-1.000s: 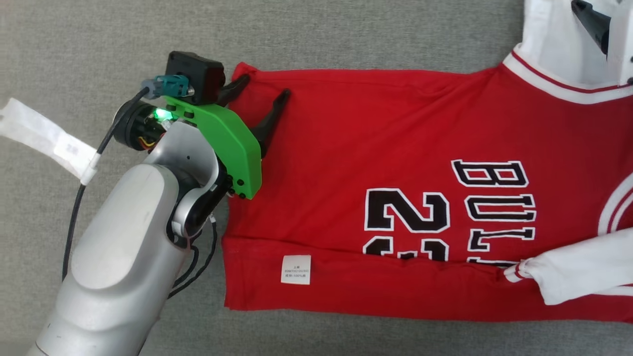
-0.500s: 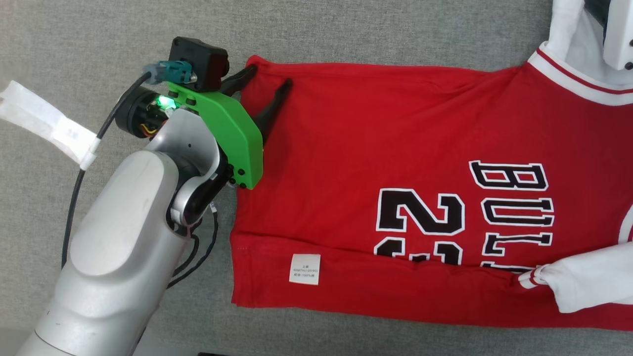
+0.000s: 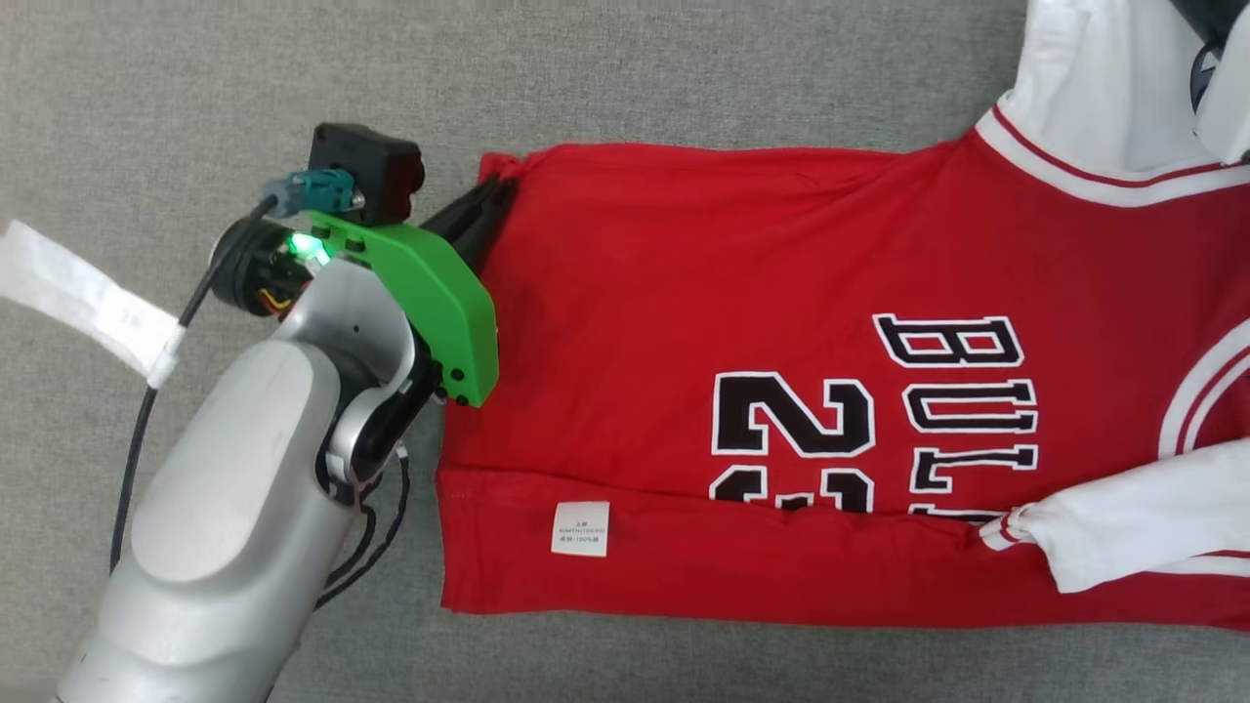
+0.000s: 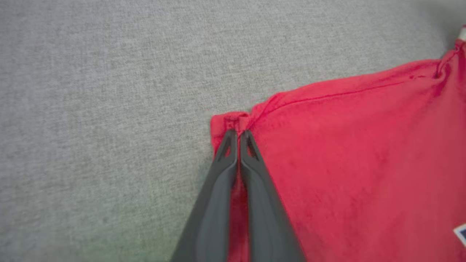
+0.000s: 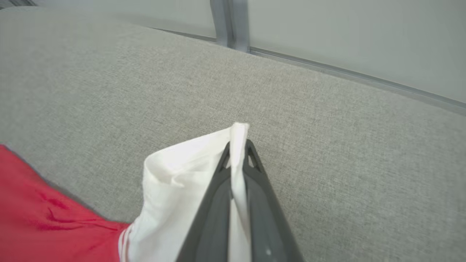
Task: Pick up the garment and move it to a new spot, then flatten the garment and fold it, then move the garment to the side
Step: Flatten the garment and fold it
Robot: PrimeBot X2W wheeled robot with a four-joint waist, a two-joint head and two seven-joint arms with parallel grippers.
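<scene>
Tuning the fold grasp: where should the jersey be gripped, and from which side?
The jersey lies flat, so take its far hem corner from the robot's left, coming in low. The left tool is shut there; the right tool pinches the white sleeve.

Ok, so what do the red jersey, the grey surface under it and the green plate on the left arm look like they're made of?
Jersey: soft matte knit, likely cotton or polyester; it creases and folds limply.
Grey surface: woven upholstery-like fabric, matte; a fine weave shows.
Green plate: rigid plastic, slight sheen, possibly printed; smooth rounded edges.
</scene>
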